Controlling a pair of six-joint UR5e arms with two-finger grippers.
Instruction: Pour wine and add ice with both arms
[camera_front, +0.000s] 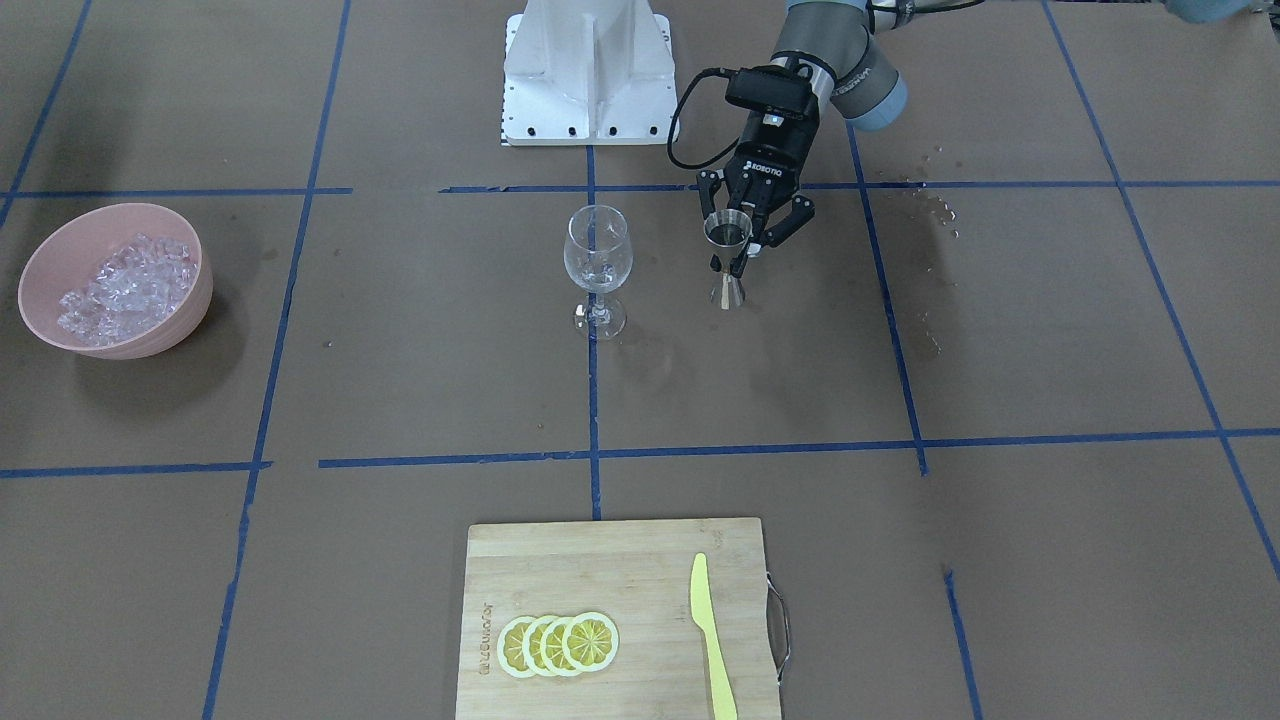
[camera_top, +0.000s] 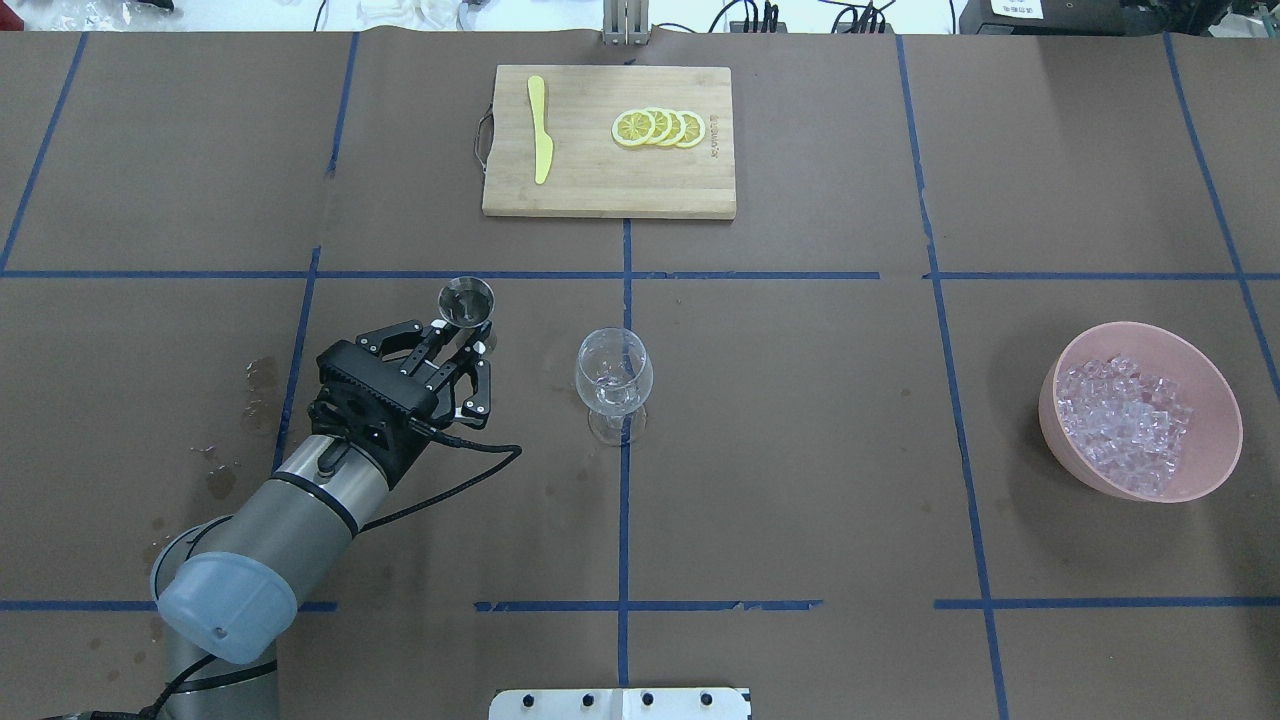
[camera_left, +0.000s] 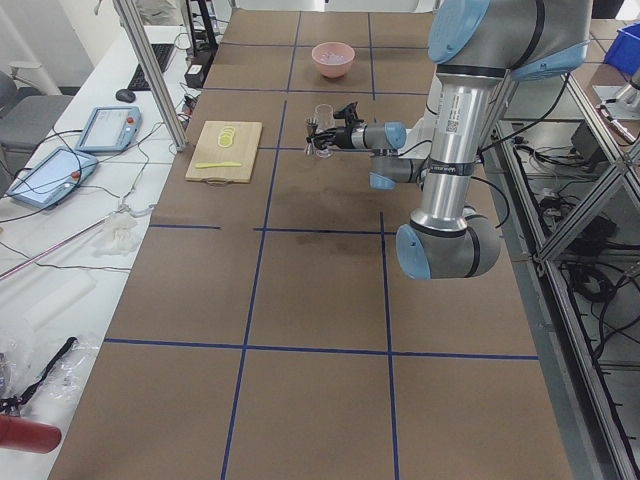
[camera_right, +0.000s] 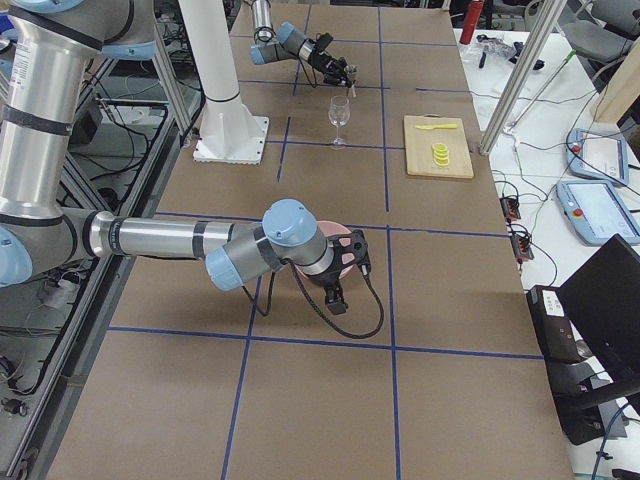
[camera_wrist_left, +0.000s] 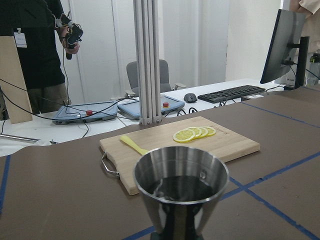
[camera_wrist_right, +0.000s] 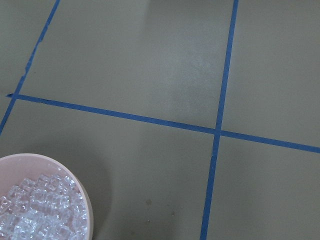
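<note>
The left pincer (camera_front: 735, 262) is clamped on the waist of an upright steel measuring cup (camera_front: 727, 232) holding clear wine (camera_wrist_left: 181, 187), near the wine glass (camera_front: 598, 255). The ice (camera_front: 125, 288) fills a pink bowl (camera_top: 1215, 420) well apart. The right pincer (camera_right: 336, 303) hangs beside that bowl, and it is wide apart.

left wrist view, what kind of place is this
Probably a robotics lab: teach pendants and a keyboard on a white bench behind the taped table, plus a person holding a handheld controller.
</note>
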